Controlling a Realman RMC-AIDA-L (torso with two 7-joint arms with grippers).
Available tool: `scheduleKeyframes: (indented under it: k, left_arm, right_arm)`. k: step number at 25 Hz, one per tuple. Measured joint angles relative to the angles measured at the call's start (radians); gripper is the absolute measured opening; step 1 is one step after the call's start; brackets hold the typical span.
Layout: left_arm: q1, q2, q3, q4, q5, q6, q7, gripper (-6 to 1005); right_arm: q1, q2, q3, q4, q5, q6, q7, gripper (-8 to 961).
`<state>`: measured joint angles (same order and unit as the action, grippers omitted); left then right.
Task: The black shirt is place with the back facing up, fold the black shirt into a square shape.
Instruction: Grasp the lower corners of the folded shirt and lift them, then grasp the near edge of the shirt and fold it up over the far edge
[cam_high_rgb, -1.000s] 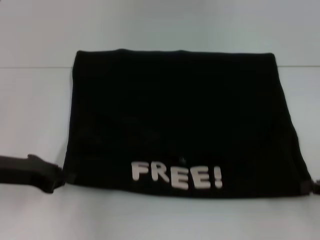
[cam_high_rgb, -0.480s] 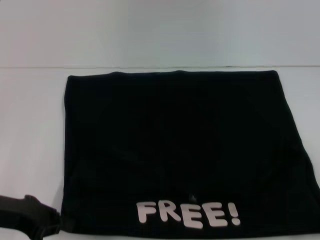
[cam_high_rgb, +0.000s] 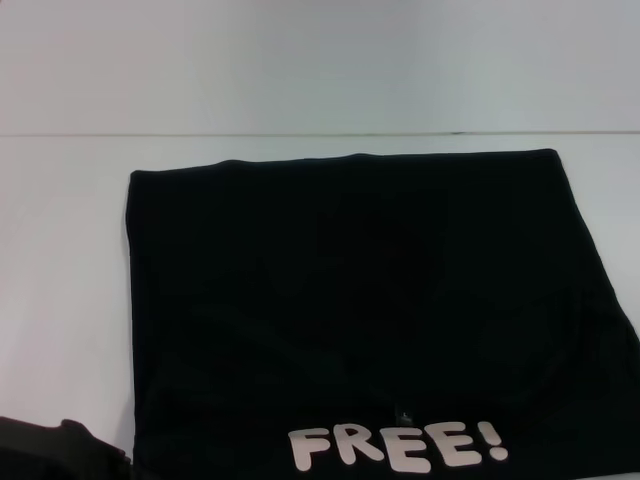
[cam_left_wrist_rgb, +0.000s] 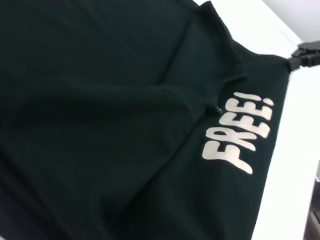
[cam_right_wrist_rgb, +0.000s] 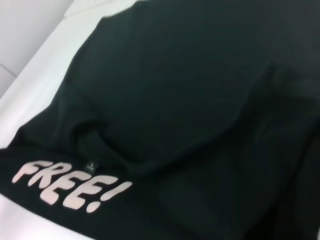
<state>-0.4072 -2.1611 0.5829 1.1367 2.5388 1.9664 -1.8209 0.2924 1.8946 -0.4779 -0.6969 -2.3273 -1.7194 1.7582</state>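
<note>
The large, soft black fabric shirt (cam_high_rgb: 350, 300) with pale "FREE!" lettering (cam_high_rgb: 398, 447) lies folded on the white table (cam_high_rgb: 60, 250). Limp and light, it is best pinched at the near corners. The left gripper (cam_high_rgb: 60, 450) sits by one, its grip unclear; the right gripper (cam_left_wrist_rgb: 306, 56) seems closed on the other.

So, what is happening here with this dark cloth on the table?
A two-armed robot is folding a large black soft-fabric shirt on a white table. The shirt lies as a broad, roughly rectangular shape, with pale "FREE!" lettering showing at its near edge. The left gripper is at the shirt's near left corner. The right gripper is at the opposite near corner, seen only from the left wrist camera.
</note>
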Motion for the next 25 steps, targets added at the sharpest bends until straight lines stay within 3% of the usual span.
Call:
scheduleKeyframes:
  k: [11, 19, 20, 23, 25]
  left_arm:
    - [-0.034, 0.007, -0.004, -0.018, -0.023, -0.022, -0.01, 6]
    - [-0.197, 0.069, -0.034, -0.162, -0.039, -0.204, -0.048, 6]
    - [-0.197, 0.069, -0.034, -0.162, -0.039, -0.204, -0.048, 6]
    - [-0.293, 0.122, -0.043, -0.297, -0.05, -0.405, -0.089, 6]
    - [-0.322, 0.134, -0.038, -0.344, -0.046, -0.476, -0.104, 5]
  right_arm:
    - [0.028, -0.005, 0.037, -0.003, -0.019, -0.01, -0.003, 33]
    - [0.143, 0.009, 0.155, 0.02, -0.014, 0.071, -0.019, 32]
    - [0.166, 0.009, 0.165, 0.029, -0.013, 0.092, -0.019, 32]
    - [0.227, 0.009, 0.188, 0.064, -0.012, 0.187, -0.012, 31]
    - [0.278, 0.004, 0.196, 0.111, -0.011, 0.285, -0.008, 31]
